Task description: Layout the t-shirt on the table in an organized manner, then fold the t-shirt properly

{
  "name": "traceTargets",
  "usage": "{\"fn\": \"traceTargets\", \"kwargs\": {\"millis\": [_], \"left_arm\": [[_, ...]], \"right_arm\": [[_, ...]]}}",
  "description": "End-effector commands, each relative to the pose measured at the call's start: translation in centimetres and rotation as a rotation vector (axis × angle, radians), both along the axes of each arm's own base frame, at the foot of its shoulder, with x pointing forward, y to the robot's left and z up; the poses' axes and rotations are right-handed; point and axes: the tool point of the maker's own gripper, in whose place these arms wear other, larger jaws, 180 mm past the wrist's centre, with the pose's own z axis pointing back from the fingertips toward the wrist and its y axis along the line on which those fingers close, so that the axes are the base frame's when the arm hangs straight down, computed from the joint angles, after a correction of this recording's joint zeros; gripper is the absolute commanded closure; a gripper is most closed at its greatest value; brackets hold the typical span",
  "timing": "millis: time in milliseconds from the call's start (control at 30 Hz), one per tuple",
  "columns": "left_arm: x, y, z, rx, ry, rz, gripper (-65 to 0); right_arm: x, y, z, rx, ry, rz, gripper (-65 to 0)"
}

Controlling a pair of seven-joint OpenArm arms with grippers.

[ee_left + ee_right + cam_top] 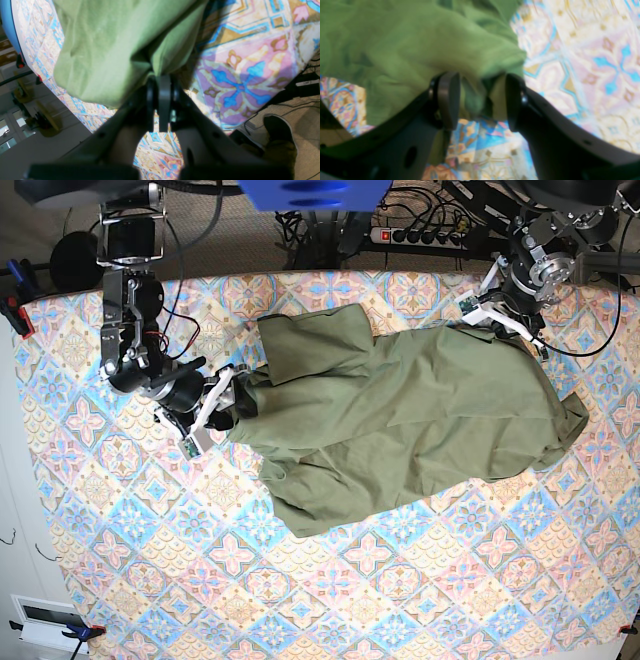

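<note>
In the lower middle of my right wrist view, my right gripper stood with its dark pads wide apart, and a bunched edge of the olive-green, soft, wrinkled cotton t-shirt lay between them without being pinched; the rest of the cloth spread away toward the upper left of that frame. In the lower middle of the left wrist view, my left gripper was clamped tight on a fold of the same shirt, the fabric fanning up and left from the pads. Farther out, in the base view, the shirt lay crumpled on the large table under its pink, blue and beige diamond-tiled cloth, its long axis running from middle left to the right edge of the frame. My right gripper sat at the shirt's left end and my left gripper at the upper right edge, so the garment stretched between them. I judged the right one nearer to the loose, unspread bunch, which needed a fresh grip before any pulling flat.
</note>
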Motion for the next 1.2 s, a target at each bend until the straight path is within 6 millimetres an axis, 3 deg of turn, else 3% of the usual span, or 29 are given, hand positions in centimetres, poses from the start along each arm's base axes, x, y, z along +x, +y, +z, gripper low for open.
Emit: {"fn": "traceTargets", "kwargs": {"millis": [0,233,433,500,533,733,967,1067,1167], "left_arm": [[0.7,0.4,0.8,0.016,-0.034,-0.009,0.0],[0.8,0.4,0.9,0.017,-0.035,-0.009,0.0],[0.8,0.4,0.9,0.017,-0.036,-0.008,0.0],[0.8,0.4,0.9,0.016,-0.038,-0.008,0.0],[0.9,0.4,0.9,0.017,-0.039,-0.005,0.0],[1.8,0.6,1.3,0.02,-0.065,-0.002,0.0],[3.4,0.1,2.2,0.003,-0.115,0.008,0.0],[4.1,-0.4,2.5,-0.021,-0.139,0.022,0.0],[4.4,-0.6,2.6,-0.026,-0.147,0.023,0.0]], "right_arm": [[0.7,0.0,1.2,0.006,-0.044,0.004,-28.1],[0.4,0.9,1.0,0.008,-0.036,0.032,-26.6],[0.4,0.1,-0.7,0.024,0.009,-0.003,-7.5],[1.2,0.0,-0.4,0.041,-0.015,-0.019,0.0],[2.1,-0.3,0.4,0.048,-0.046,-0.034,0.0],[4.8,-7.1,4.8,0.187,-0.153,-0.261,-0.9],[4.8,-15.5,5.2,0.236,-0.153,-0.454,-0.9],[4.8,-17.3,5.7,0.222,-0.167,-0.487,-0.9],[5.9,-17.5,6.4,0.234,-0.184,-0.488,-1.0]]}}
